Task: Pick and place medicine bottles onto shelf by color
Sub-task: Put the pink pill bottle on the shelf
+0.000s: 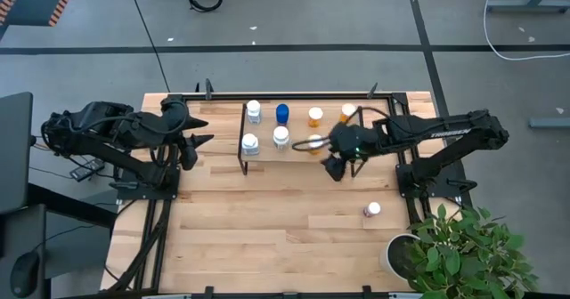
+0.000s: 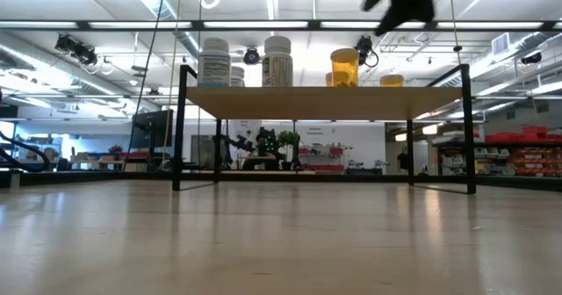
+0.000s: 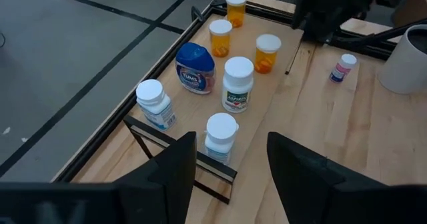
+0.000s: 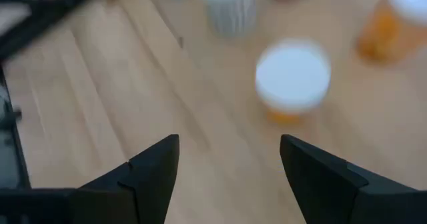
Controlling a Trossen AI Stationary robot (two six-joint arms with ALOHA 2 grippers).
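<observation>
Orange bottles sit at the right end of the shelf (image 1: 267, 104): three of them, white caps, upright. Whites and the blue bottle (image 1: 282, 113) are at the left end. All seven there stand with long axis vertical.

Right gripper (image 1: 334, 169) hovers over the shelf's near right edge, jaws spread, nothing between them. Its wrist view looks down on the nearest orange bottle (image 4: 292, 79), apart from the fingers (image 4: 150, 171) and clear of both.

Last one out: pinkish-purple bottle (image 1: 371, 210) upright on the table (image 1: 267, 237), off the shelf, near the white plant pot (image 1: 398, 254). It lies toward the table's front-right from the right gripper, near but not touching. No shelf leg or bottle stands between them as far as the high view shows.

Left gripper (image 1: 199, 140) is parked beside the shelf's left end, jaws apart and empty, well apart from that bottle with the whole shelf in between.

Judgement: right arm is clearly nearer, so the pick is its job. Approach from above, swinging away from the shelf. Risk is clipping the orange bottle on departure.
</observation>
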